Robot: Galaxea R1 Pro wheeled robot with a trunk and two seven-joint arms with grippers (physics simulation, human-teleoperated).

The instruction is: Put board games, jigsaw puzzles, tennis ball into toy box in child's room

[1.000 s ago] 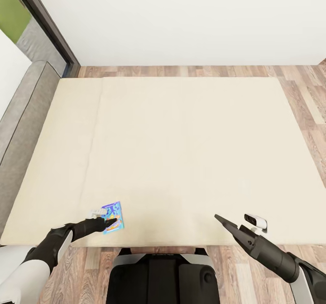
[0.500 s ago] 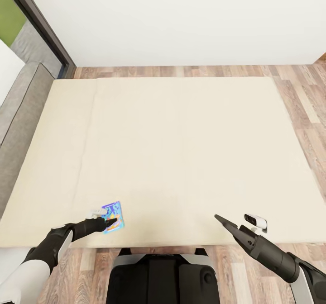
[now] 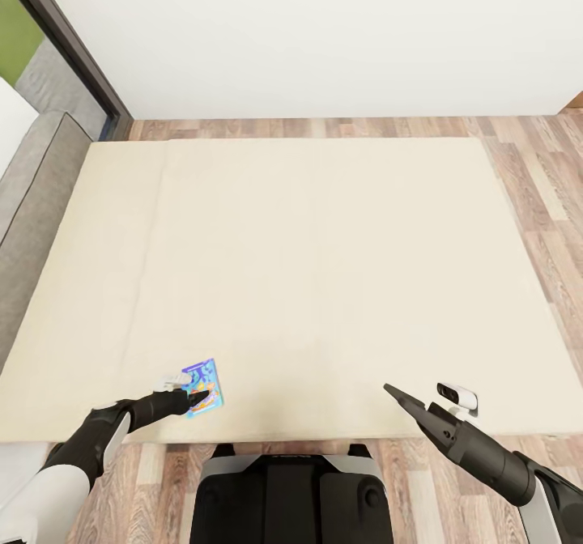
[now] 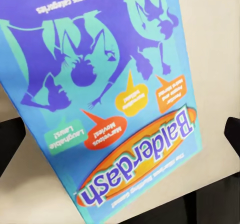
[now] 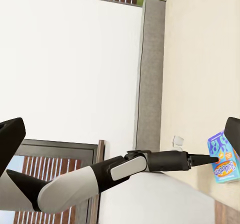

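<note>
A blue board game (image 3: 203, 387) lettered Balderdash hangs just over the near edge of the bed (image 3: 324, 269). My left gripper (image 3: 194, 399) is shut on it. In the left wrist view the board game (image 4: 110, 99) spreads across the picture between the dark fingertips (image 4: 10, 141), with beige mattress behind it. Lower right in the head view, my right gripper (image 3: 395, 393) hovers open over the mattress's near edge with nothing in it. The right wrist view looks across the bed at my left arm and the board game (image 5: 222, 156). The table and toy box are out of view.
A grey padded frame (image 3: 32, 204) runs along the bed's left side. Beyond it stands a dark door frame (image 3: 73, 42). Wooden floor (image 3: 324, 127) borders the bed at the far side and right, under a white wall. My base (image 3: 291, 495) stands against the near edge.
The whole picture has slid a little to the left, so the camera has moved. The blue board game stays in my left gripper. Both arms hold their pose.
</note>
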